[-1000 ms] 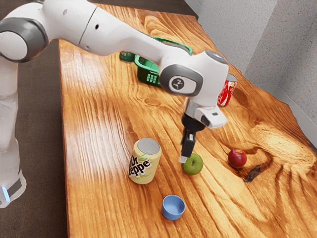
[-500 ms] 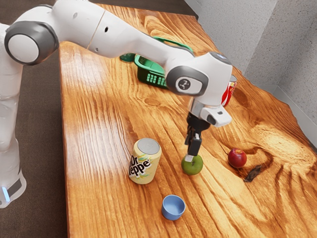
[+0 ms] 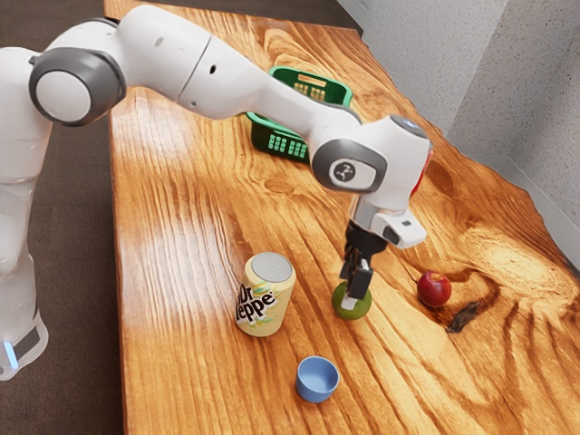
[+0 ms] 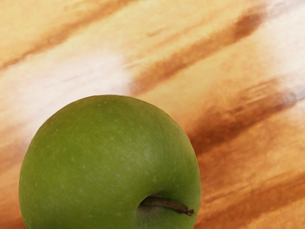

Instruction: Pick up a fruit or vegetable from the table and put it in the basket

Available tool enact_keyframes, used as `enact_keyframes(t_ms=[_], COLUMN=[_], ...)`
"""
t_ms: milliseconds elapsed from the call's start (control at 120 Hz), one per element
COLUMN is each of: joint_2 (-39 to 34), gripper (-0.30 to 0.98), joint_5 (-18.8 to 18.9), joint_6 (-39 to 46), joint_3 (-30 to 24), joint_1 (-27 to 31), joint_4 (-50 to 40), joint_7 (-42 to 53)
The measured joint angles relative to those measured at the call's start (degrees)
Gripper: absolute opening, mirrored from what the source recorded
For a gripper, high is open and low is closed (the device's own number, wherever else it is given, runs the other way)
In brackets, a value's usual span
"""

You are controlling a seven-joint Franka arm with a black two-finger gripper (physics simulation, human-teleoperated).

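Note:
In the exterior view my gripper [image 3: 350, 297] points down at the green apple [image 3: 339, 305], its fingers standing apart, open, with the near fingertip in front of the fruit. The far fingertip is hidden. The green apple [image 4: 109, 157] lies close under my hand in the wrist view, its stem visible. A red apple [image 3: 434, 289] rests on the table to the exterior view's right of the gripper. Farther back stands the green basket [image 3: 270, 139], partly covered by the arm.
On the wooden table [image 3: 190, 272], a yellow Dr Pepper can [image 3: 263, 299] stands to the exterior view's left of the green apple. A small blue cup [image 3: 316, 381] is nearer the camera. A dark object [image 3: 463, 317] lies beside the red apple, and a red can [image 3: 423, 172] is partly behind the hand.
My hand has moved toward the exterior view's right and lowered, bringing the fingertips from above and beside the green apple down to its level. The apple has not visibly moved.

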Motion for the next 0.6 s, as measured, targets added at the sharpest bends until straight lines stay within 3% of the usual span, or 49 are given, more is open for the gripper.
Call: enact_keyframes(t_ms=[600], joint_2=[2.8], gripper=[0.66], joint_5=[-0.1], joint_6=[4.1], joint_3=[0.7], joint_1=[-0.1], joint_4=[-0.1], joint_7=[-0.5])
